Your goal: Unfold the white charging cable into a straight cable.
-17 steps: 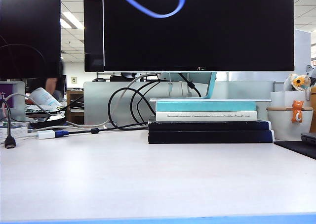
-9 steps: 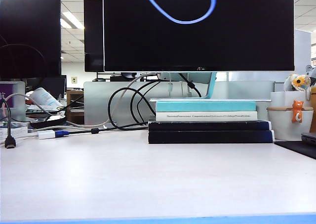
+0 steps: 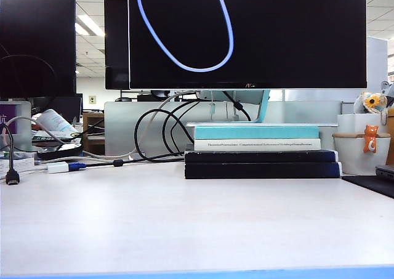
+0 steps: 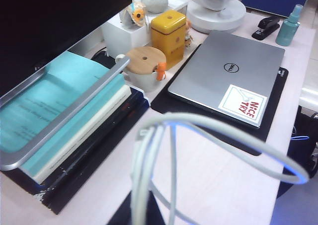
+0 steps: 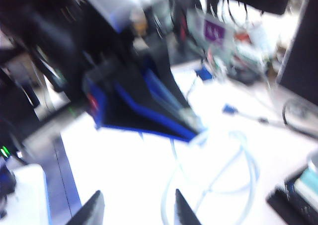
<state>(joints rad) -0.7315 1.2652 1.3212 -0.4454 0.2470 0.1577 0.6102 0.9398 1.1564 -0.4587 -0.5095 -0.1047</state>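
Holding the white cable (image 4: 149, 155) tight in my closed left gripper (image 4: 141, 212), I let its loops hang below. My right gripper (image 5: 136, 210) is open near them. If it grabs two strands together, the cable could tangle.

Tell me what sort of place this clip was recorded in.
Most likely an open-plan office, at someone's working desk. A large monitor stands over a stack of books, a closed laptop lies beside them, and ceiling panel lights run over more desks behind.
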